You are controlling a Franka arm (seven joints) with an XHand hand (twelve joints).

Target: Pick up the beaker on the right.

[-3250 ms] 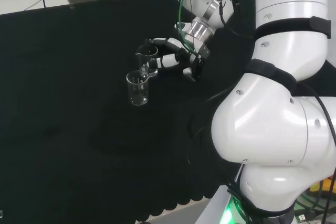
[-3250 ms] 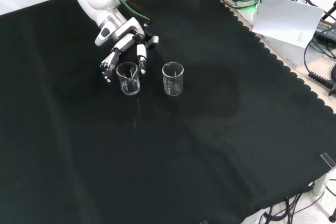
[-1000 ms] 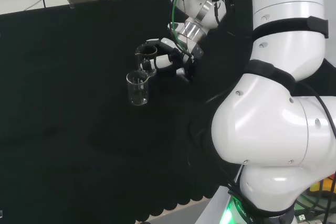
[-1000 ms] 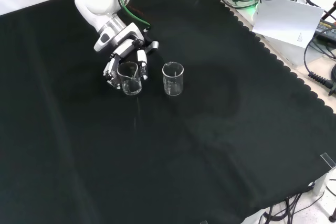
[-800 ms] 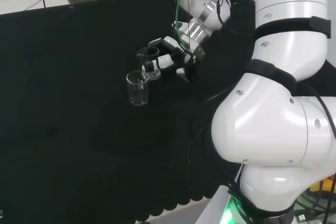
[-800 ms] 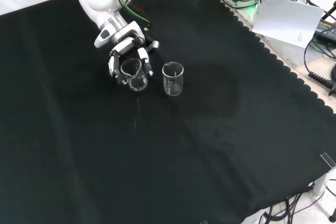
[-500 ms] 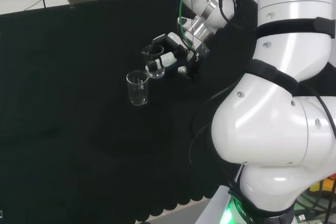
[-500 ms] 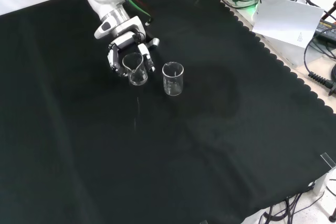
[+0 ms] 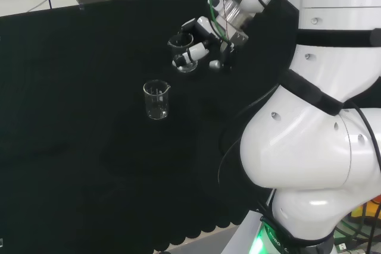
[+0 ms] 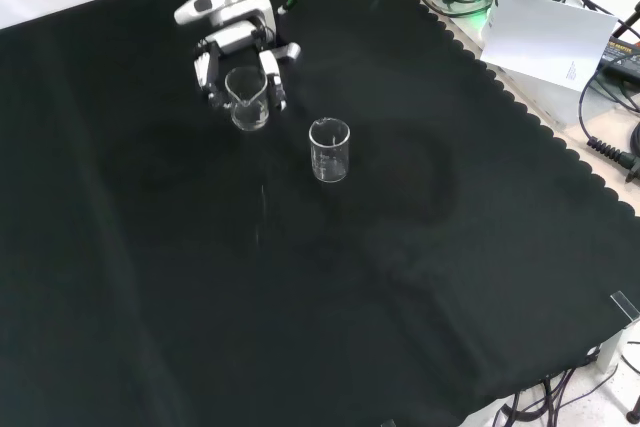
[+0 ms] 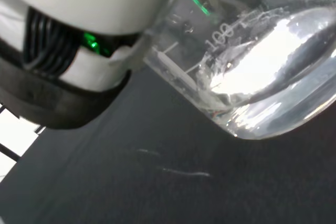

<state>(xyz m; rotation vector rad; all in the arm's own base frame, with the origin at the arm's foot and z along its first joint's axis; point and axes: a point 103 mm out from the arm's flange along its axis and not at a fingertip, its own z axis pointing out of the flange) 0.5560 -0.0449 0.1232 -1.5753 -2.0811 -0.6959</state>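
The black cloth of the bench (image 10: 420, 277) lies wide and bare in the front view below and to the right of the two glass pieces, as far as its scalloped edge, where cables and a sheet of paper (image 10: 550, 37) lie off the cloth. In the head view there is likewise open cloth to the left of and in front of the ware.

The hand (image 10: 240, 52) has its fingers curled round a clear beaker (image 10: 247, 99), one finger (image 10: 272, 80) on each side of the glass in the front view. In the head view the held beaker (image 9: 180, 53) hangs in the hand (image 9: 202, 43) clear of the cloth, slightly tilted, up and to the right of the other beaker. The wrist view shows its rounded base (image 11: 262, 77) above the cloth, with printed marks on the wall; clear liquid is visible inside it.

The second beaker (image 10: 329, 150) stands upright on the cloth, apart from the hand, and looks empty (image 9: 156, 100).
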